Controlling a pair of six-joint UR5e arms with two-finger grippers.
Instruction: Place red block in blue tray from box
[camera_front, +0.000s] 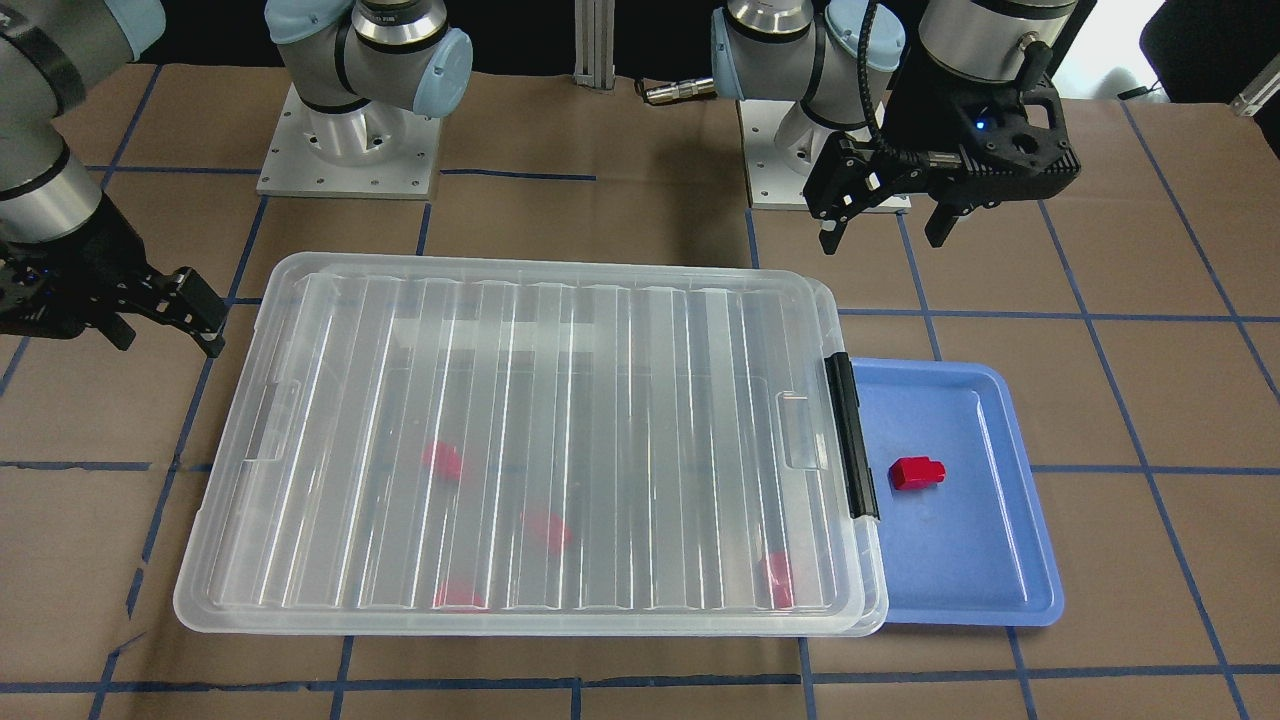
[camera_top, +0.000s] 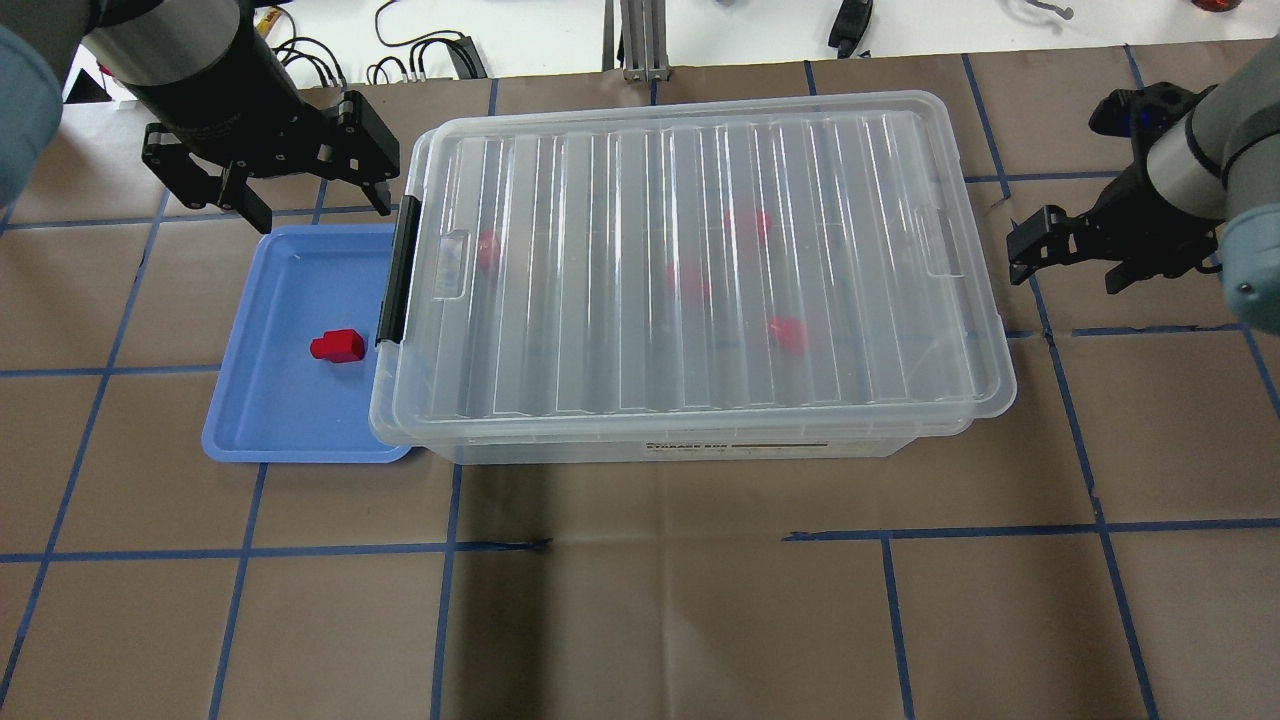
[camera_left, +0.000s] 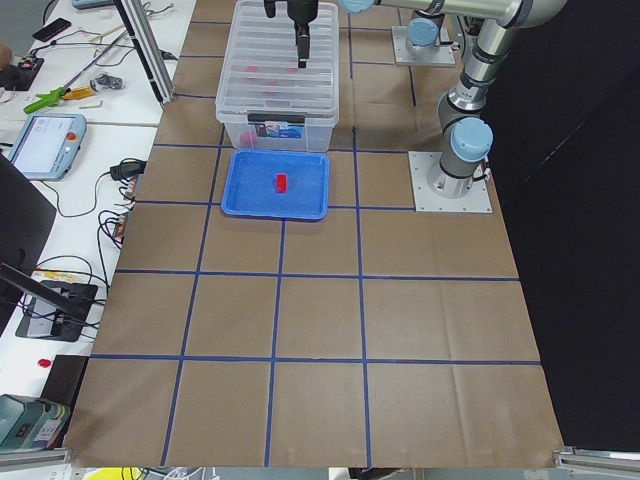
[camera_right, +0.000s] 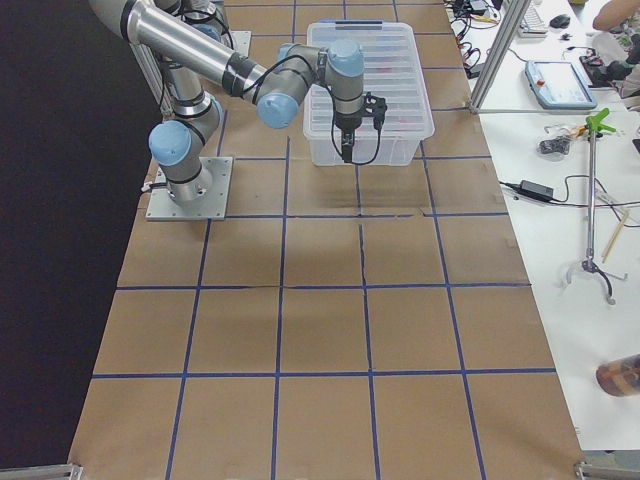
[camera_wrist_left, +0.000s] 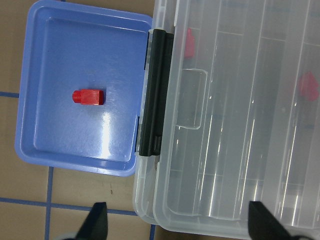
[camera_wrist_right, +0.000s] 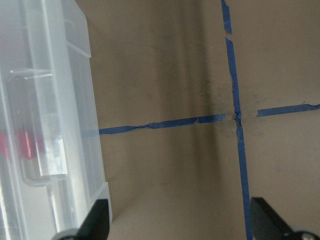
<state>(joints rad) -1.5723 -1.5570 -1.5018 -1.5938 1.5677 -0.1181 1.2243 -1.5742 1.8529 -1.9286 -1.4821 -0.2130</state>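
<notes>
One red block (camera_front: 917, 472) lies in the blue tray (camera_front: 960, 560), also seen in the overhead view (camera_top: 337, 346) and the left wrist view (camera_wrist_left: 88, 97). The tray (camera_top: 270, 400) touches the box's short side with the black clip (camera_front: 851, 435). The clear box (camera_front: 560, 270) has its ribbed lid on, and several red blocks (camera_front: 442, 460) show blurred through it. My left gripper (camera_front: 885, 235) is open and empty, raised above the table behind the tray's robot-side end (camera_top: 315, 210). My right gripper (camera_front: 168, 340) is open and empty beside the box's other short side (camera_top: 1070, 270).
The table is brown paper with a blue tape grid. The two arm bases (camera_front: 350, 150) (camera_front: 800, 170) stand on the robot side of the box. Desks with cables and tools line the table's long edge in the side views (camera_left: 60, 150).
</notes>
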